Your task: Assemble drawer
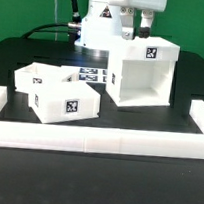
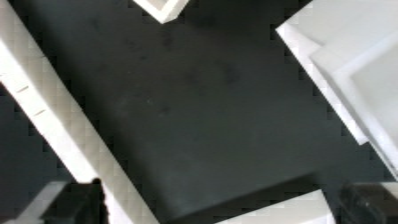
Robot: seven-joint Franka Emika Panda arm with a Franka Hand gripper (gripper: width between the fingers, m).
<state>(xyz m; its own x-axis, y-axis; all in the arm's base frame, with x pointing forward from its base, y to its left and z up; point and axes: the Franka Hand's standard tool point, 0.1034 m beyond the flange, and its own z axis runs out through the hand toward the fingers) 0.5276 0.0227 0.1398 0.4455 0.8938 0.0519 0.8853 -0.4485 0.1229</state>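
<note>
**Exterior view only.** Drawer [image 1: 111, 86] in three loose white pieces on the black bench [image 1: 14, 168]. Housing [image 1: 142, 78] upright around mid-bench, toward the edge at the exterior view's right, open face to the camera, tag on the upper front. Rear tray [image 1: 37, 79] and front tray [image 1: 68, 100] close together nearer the edge at the exterior view's left, only the rear one open side up; contact between them not resolvable. Marker board [image 1: 92, 77] flat toward the far edge, between trays and housing. Low rail [image 1: 87, 141] along the near edge, short arms turned back at both near corners. Hand [image 1: 143, 31] high in the picture above the housing, clear of all parts, finger spacing unreadable here.

**Wrist view only.** Finger spacing. Two dark, blurred fingertips [image 2: 54, 205] at opposite lower corners, spread wide apart, gripping and touching no part, with bare bench surface between them. White strip, probably the rail, running diagonally beside one fingertip; pale white surfaces [image 2: 347, 75] of an unidentifiable part beside the other.
</note>
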